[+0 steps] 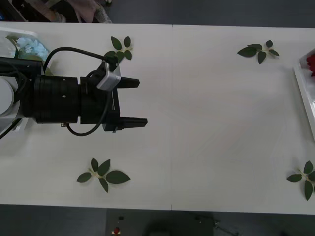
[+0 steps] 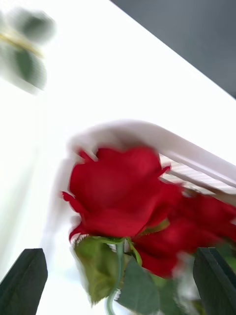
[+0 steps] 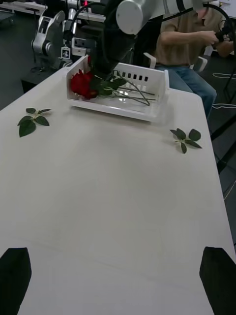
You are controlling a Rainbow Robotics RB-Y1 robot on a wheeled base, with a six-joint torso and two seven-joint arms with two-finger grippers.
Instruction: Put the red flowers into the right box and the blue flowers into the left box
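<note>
Red flowers (image 2: 115, 192) lie in the right box (image 2: 162, 138), blooms at one end and stems trailing along the inside. My right gripper (image 2: 118, 256) hangs just above them, open, with a stem and leaves between its wide-spread fingers. The left wrist view shows the same box (image 3: 147, 91) and red flowers (image 3: 81, 83), with the right gripper (image 3: 101, 74) lowered over them. At the front view's right edge sits the right box (image 1: 304, 93). My left gripper (image 1: 140, 102) is open and empty over the table's left half. Blue flowers (image 1: 32, 48) rest in the left box (image 1: 22, 33).
Loose green leaf sprigs lie on the white table: one by the left arm (image 1: 120, 49), one near the front edge (image 1: 103, 174), one at the back right (image 1: 258, 51), one at the front right (image 1: 305, 179).
</note>
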